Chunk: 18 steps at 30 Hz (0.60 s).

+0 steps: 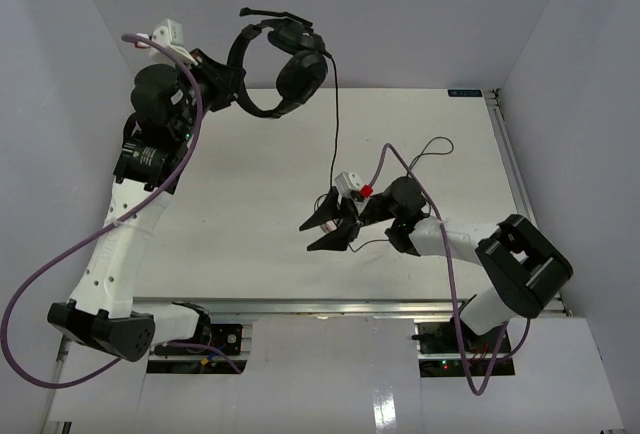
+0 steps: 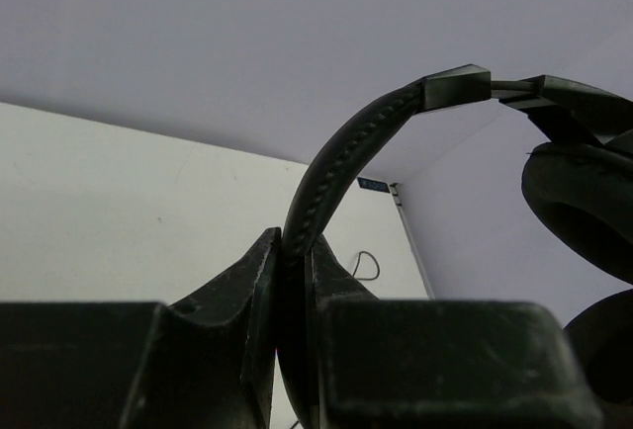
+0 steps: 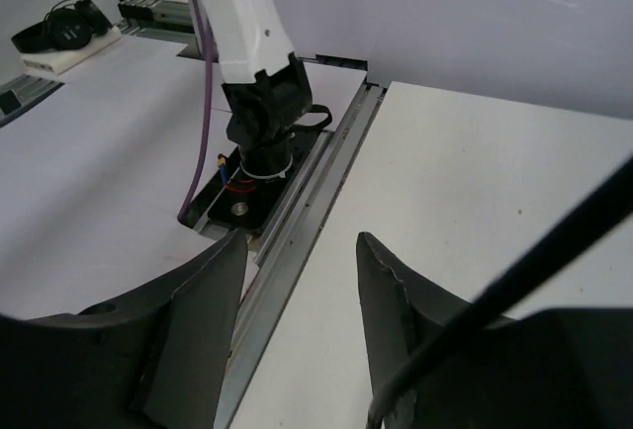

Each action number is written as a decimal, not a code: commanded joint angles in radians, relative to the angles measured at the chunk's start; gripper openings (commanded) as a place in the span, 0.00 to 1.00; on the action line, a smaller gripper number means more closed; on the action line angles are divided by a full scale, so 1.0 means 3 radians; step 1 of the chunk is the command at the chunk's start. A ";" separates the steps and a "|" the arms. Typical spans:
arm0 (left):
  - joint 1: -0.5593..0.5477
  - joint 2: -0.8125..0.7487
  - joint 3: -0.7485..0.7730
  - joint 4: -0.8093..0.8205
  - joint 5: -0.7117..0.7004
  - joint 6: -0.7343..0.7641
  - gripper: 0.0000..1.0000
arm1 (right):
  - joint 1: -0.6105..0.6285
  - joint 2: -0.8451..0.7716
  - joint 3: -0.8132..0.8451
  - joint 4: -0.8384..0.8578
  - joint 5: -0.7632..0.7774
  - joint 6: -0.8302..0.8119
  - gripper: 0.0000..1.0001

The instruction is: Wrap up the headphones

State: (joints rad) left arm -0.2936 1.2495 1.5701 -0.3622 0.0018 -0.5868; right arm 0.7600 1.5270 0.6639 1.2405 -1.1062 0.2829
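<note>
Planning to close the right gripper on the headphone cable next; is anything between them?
Nothing visible. The open right gripper sits beside the cable hanging from the headphones, which the left gripper holds aloft. The cable crosses one of its fingers, not between them.

White matte table top [image 1: 260, 184] with faint specks and scuffs, boxed in by plain pale lilac-grey walls at left [image 1: 50, 104], far [image 1: 400, 14] and right [image 1: 590, 154]. Aluminium rail along the right edge [image 1: 510, 164] and another along the near edge [image 1: 300, 306]; small blue label [image 1: 465, 93] at the far right corner. Even, diffuse light with only soft shadows; glossy white panel [image 1: 330, 384] nearer than the near rail, with a pale reflection on it.
</note>
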 commanded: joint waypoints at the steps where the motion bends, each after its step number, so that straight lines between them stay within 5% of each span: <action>1: 0.0165 0.0126 0.0524 0.0192 0.0006 -0.0126 0.00 | 0.0055 -0.0327 -0.0125 -0.0256 -0.0079 -0.0409 0.49; 11: 0.0491 0.0396 0.0918 0.0154 0.0076 -0.0103 0.00 | 0.0054 -0.0506 0.0128 -0.2095 -0.0127 -0.1428 0.20; 18: 0.0734 0.0609 0.0935 0.0210 -0.0066 0.0058 0.00 | 0.0054 -0.0702 0.0433 -0.3482 0.0249 -0.2338 0.13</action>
State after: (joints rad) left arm -0.1129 1.4105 1.8149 -0.3410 0.0189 -0.5861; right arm 0.7784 1.3670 0.7132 0.4676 -1.0993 -0.2116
